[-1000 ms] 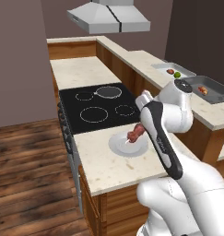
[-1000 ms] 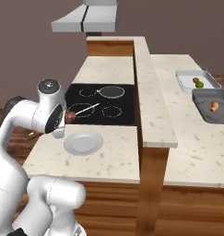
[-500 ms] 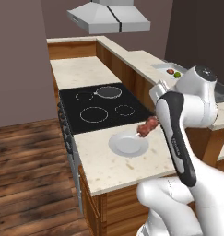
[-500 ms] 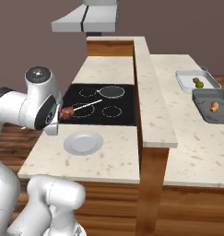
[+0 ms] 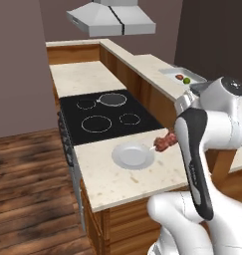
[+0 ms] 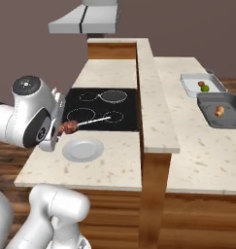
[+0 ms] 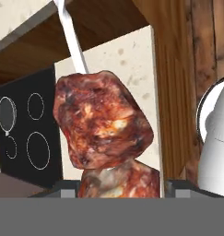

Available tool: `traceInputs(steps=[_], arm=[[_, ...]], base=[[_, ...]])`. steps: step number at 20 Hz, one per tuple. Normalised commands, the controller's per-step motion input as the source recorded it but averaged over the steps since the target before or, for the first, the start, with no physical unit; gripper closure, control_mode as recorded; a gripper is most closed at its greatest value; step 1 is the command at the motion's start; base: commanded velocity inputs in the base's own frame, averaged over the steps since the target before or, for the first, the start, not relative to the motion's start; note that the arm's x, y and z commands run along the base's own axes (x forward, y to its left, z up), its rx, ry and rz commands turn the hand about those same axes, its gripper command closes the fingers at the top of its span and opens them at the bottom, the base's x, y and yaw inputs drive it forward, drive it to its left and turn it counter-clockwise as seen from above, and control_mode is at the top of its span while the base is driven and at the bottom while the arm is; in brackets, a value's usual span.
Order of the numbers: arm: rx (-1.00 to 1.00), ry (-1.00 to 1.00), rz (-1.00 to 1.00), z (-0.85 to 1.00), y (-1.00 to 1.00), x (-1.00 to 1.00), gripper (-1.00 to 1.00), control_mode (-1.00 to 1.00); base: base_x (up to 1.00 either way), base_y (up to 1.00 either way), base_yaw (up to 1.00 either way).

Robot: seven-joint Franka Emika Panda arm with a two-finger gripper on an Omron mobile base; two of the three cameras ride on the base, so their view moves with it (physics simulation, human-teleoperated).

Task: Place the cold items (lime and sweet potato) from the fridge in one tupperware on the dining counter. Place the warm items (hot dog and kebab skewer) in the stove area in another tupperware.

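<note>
above the round white plate beside the black glass cooktop, the gripper is clamped on the reddish-brown kebab skewer; it should travel level, white stick clear of the raised wooden ledge, to the dark grey tupperware.

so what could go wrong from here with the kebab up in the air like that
The pincer grips the kebab skewer at its meat end, so the long stick pokes out sideways and could catch the raised dining counter on the way across. The dark tupperware already holds the hot dog, leaving plenty of room.
</note>
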Motion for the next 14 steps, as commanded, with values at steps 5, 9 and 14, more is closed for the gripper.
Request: traceInputs(steps=[5,9,14], arm=[[0.00,0.00,0.00,0.00,0.00,0.00,1.00,1.00],[0.00,0.00,0.00,0.00,0.00,0.00,1.00,1.00],[0.00,0.00,0.00,0.00,0.00,0.00,1.00,1.00]], base=[[-0.18,-0.99,-0.09],[-0.32,-1.00,-0.05],[-0.16,-1.00,-0.01]])
